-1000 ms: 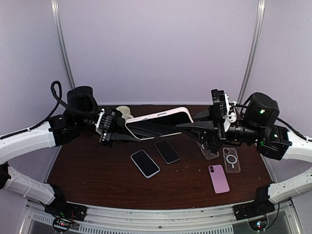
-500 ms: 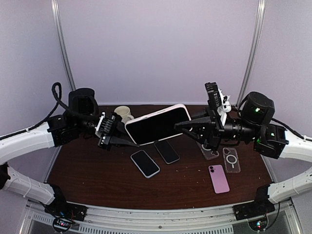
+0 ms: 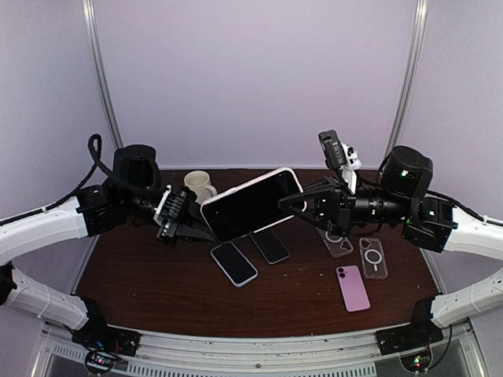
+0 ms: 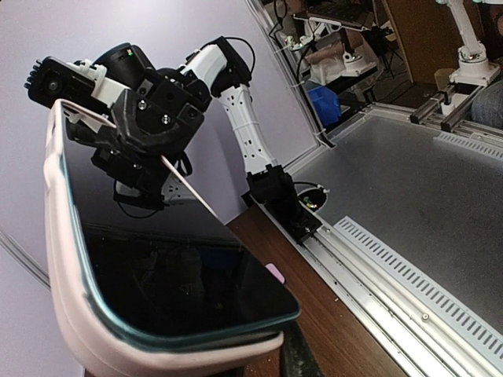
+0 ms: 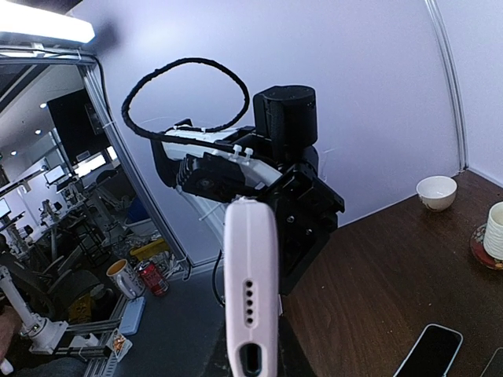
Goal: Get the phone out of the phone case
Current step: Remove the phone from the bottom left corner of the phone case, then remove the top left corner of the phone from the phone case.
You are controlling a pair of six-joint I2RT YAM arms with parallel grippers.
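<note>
- Table (image 3: 141, 275) is seen well below.
- Pale phone case (image 4: 71, 290) is held in the air, pinched at its ends by the left gripper (image 3: 195, 226) and right gripper (image 3: 297, 202).
- Phone (image 3: 250, 206) is still partly inside, so the taking-out is not yet done.

The left arm (image 3: 47, 224) and the right arm (image 3: 464, 236) are bent inward and held up, and the left gripper (image 3: 195, 228) and the right gripper (image 3: 297, 202) are pointed at each other and closed on the two ends of the phone (image 3: 251, 203).
</note>
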